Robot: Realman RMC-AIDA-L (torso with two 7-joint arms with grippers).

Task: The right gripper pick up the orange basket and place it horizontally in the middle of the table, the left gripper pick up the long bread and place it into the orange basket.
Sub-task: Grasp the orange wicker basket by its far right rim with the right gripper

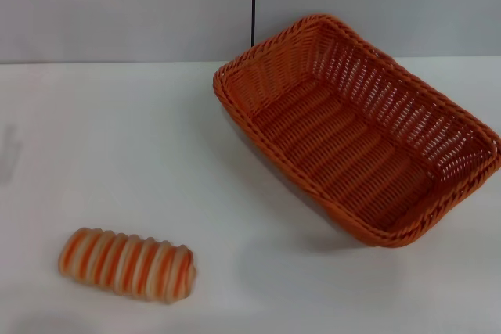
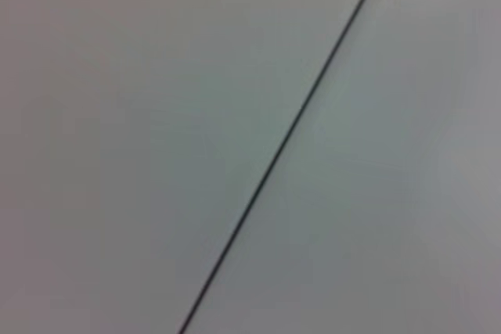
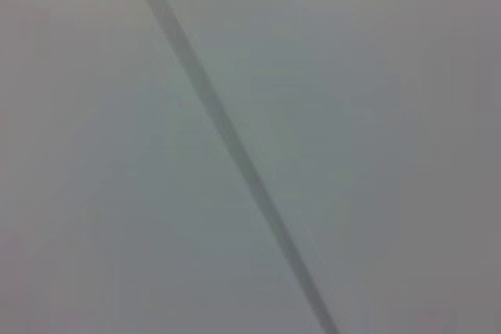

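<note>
The orange basket (image 1: pixel 362 134) lies empty on the white table (image 1: pixel 117 146) at the right, set diagonally from the back middle toward the right edge. The long bread (image 1: pixel 127 263), an oblong loaf striped orange and cream, rests on the table at the front left, well apart from the basket. Neither gripper shows in the head view. Both wrist views show only a pale grey surface crossed by a dark line, with no fingers in them.
A grey wall (image 1: pixel 117 5) with a dark vertical seam (image 1: pixel 254 1) stands behind the table's far edge. Bare tabletop lies between the bread and the basket and along the front.
</note>
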